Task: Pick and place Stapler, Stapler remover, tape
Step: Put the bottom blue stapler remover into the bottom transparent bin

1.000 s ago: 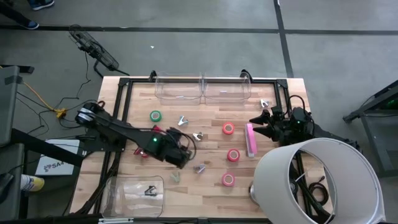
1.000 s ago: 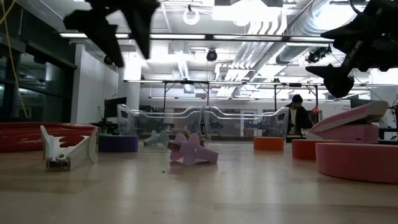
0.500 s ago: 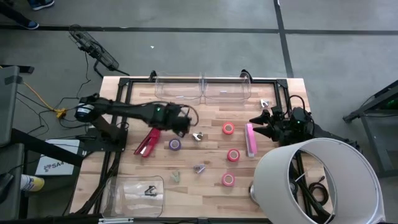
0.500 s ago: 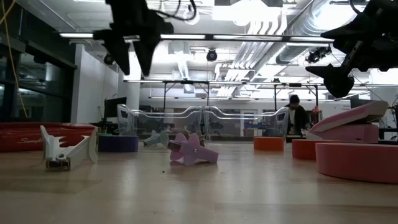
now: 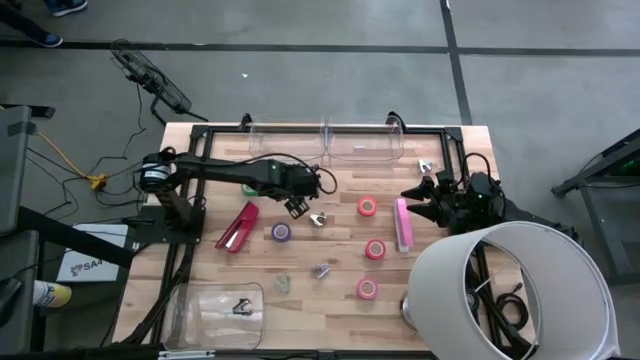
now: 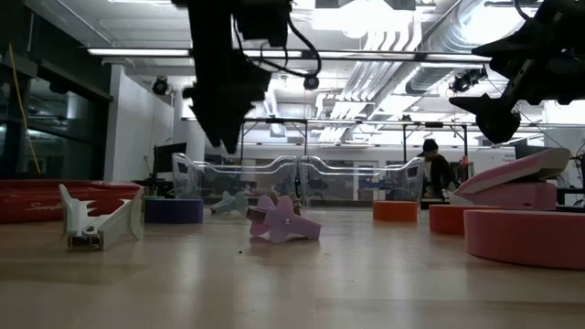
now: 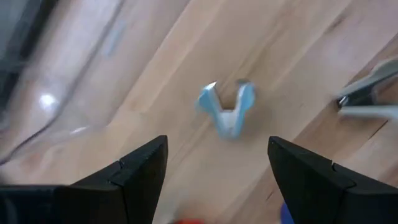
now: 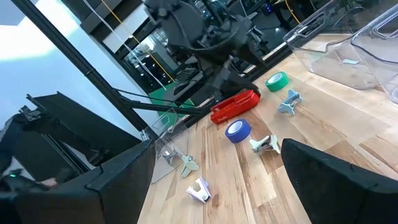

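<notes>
While the right arm waits folded at the table's right edge, its right gripper (image 5: 421, 192) spread wide and holding nothing, the small light-blue staple remover (image 7: 226, 109) lies on the bare wood with its two prongs splayed into a V. It sits near the clear bins (image 5: 325, 140) at the table's far edge, with the green tape (image 8: 276, 81) to its left and the red stapler (image 5: 237, 226) and purple tape (image 5: 281, 232) nearer the front. Half a second ago the left gripper (image 5: 297, 204) hung over the red stapler's far end; it has since swung toward the table's far edge and now hovers right above the staple remover. The left arm reaches out flat across the table, fingers (image 7: 140, 177) parted wide and empty.
</notes>
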Available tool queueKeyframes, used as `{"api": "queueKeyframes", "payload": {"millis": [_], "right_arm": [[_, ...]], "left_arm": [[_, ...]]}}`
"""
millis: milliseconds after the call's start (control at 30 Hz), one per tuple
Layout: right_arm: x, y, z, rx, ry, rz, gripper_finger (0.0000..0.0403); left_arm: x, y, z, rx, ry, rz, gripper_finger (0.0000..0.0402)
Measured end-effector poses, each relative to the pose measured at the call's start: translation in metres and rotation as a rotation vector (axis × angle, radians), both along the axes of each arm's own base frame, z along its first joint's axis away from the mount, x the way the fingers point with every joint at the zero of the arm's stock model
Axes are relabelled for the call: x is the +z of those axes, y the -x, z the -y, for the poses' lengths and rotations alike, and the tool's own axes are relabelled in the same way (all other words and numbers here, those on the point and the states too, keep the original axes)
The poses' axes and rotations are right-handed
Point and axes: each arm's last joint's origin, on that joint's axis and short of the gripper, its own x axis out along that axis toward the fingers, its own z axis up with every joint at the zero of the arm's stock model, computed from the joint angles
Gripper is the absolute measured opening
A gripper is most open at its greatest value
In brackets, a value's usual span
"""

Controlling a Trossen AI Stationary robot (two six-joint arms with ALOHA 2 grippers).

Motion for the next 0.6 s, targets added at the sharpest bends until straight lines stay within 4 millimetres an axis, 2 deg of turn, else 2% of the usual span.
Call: {"api": "queueKeyframes", "payload": {"millis": [133, 300, 600], "right_arm": [[0.0, 0.0, 0.0, -0.001, 0.0, 0.0, 0.0339], [0.0, 0.0, 0.0, 0.0, 0.0, 0.0, 0.0339], [0.0, 0.0, 0.0, 0.0, 0.0, 0.001, 0.0339]], "left_arm": [[-0.026, 0.006, -0.014, 0.055, 0.064, 0.016, 0.0273], [-0.043, 0.015, -0.028, 0.081, 0.077, 0.002, 0.0273], [-0.065, 0.018, -0.033, 0.024, 0.135, 0.063, 0.0273]]}}
